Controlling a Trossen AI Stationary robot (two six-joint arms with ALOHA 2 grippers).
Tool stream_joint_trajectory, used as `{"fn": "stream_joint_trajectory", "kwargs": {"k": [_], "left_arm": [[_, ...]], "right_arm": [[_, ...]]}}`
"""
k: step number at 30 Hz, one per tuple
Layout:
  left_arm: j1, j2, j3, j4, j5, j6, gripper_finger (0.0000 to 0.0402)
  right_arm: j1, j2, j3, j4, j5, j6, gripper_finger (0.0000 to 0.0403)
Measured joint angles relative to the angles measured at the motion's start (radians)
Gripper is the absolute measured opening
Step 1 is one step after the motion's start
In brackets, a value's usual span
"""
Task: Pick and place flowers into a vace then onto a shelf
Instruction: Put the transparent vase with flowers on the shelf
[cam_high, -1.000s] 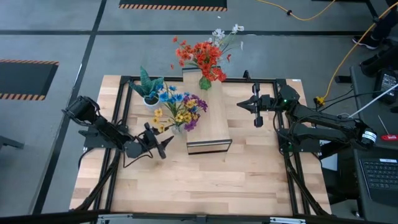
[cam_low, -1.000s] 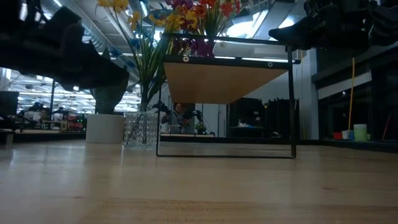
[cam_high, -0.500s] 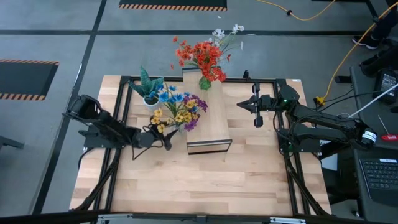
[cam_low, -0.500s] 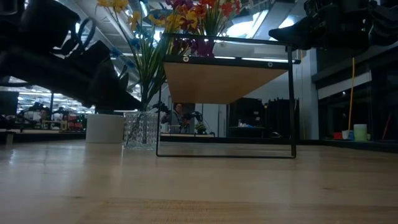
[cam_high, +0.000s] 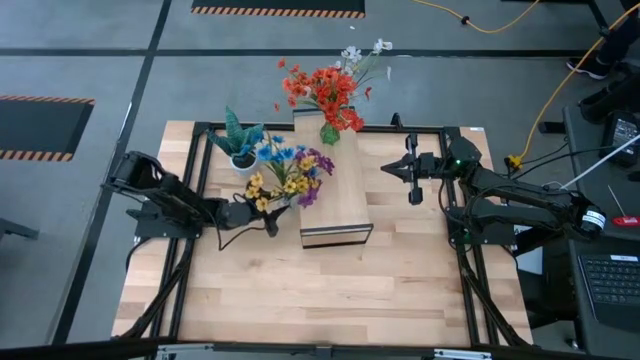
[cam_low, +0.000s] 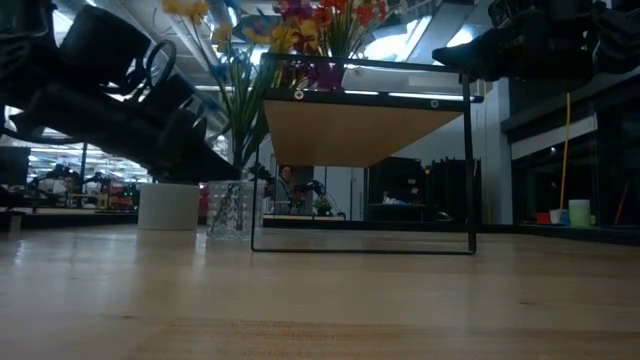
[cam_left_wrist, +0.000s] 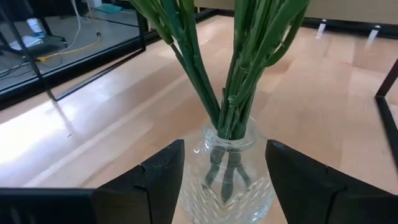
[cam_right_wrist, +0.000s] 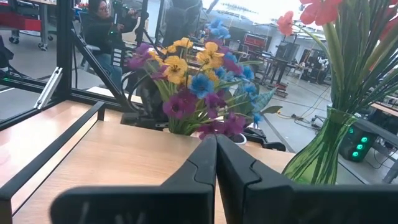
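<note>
A clear glass vase (cam_left_wrist: 227, 180) stands on the table just left of the shelf (cam_high: 335, 195). It holds blue, yellow and purple flowers (cam_high: 290, 175) on green stems. My left gripper (cam_high: 268, 215) is open, low at the vase's near-left side, and its two fingers stand on either side of the vase's body. At the shelf's far end, red-orange flowers (cam_high: 325, 95) sit in a green vase (cam_high: 330, 132). My right gripper (cam_high: 413, 185) is shut and hovers to the right of the shelf, touching nothing. My left gripper reaches in level from the table's left, with one finger (cam_left_wrist: 165, 174) and the other (cam_left_wrist: 298, 177) flanking the upper body of the clear vase, which stands upright on the table. Whether the fingers touch the glass, I cannot tell.
A spiky green plant in a white pot (cam_high: 240, 148) stands just beyond the clear vase. The shelf rests on a thin black frame (cam_low: 470, 170), open underneath. White flowers (cam_high: 358, 55) show behind the red ones. Bare tabletop (cam_high: 330, 290) lies toward the near edge.
My left gripper has moved toward the table's right and far side, closing in on the clear vase until its open fingers came to stand around it. The right arm has kept still.
</note>
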Motion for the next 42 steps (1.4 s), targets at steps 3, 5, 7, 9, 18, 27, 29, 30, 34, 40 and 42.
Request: {"fn": "stream_joint_trajectory", "kwargs": {"k": [3,5,7,9,18,27,29,30,34,40,42], "left_arm": [[0.017,0.000,0.000,0.019,0.017,0.045,0.0219],[0.025,0.000,0.003,0.018,0.014,0.073,0.0219],[0.032,0.000,0.003,0.019,0.013,0.091,0.0219],[0.038,0.000,0.003,0.019,0.014,0.092,0.0219],[0.075,0.000,0.006,0.022,0.078,0.100,0.0219],[0.131,0.000,0.006,0.025,0.136,0.100,0.0219],[0.142,0.000,0.007,0.025,0.145,0.100,0.0219],[0.147,0.000,0.007,0.025,0.147,0.100,0.0218],[0.155,0.000,0.007,0.025,0.146,0.141,0.0192],[0.152,-0.001,0.007,0.022,0.147,0.149,0.0113],[0.148,-0.001,0.007,0.019,0.147,0.149,0.0113]], "right_arm": [[0.000,0.000,0.000,0.000,0.000,0.000,0.0012],[0.000,0.000,0.000,0.000,0.000,0.000,0.0012],[0.000,0.000,0.000,0.000,0.000,-0.003,0.0012],[0.000,0.000,0.000,-0.006,0.000,-0.014,0.0012],[0.000,0.035,0.000,-0.002,0.000,-0.042,0.0012],[0.000,0.095,0.000,0.062,0.001,-0.043,0.0012],[0.000,0.102,0.000,0.070,0.001,-0.043,0.0012],[0.000,0.103,0.000,0.071,0.001,-0.043,0.0012],[0.000,0.105,0.000,0.072,0.001,-0.043,0.0012],[0.000,0.105,0.000,0.072,0.001,-0.043,0.0012],[0.000,0.105,0.000,0.072,0.001,-0.043,0.0012]]}}
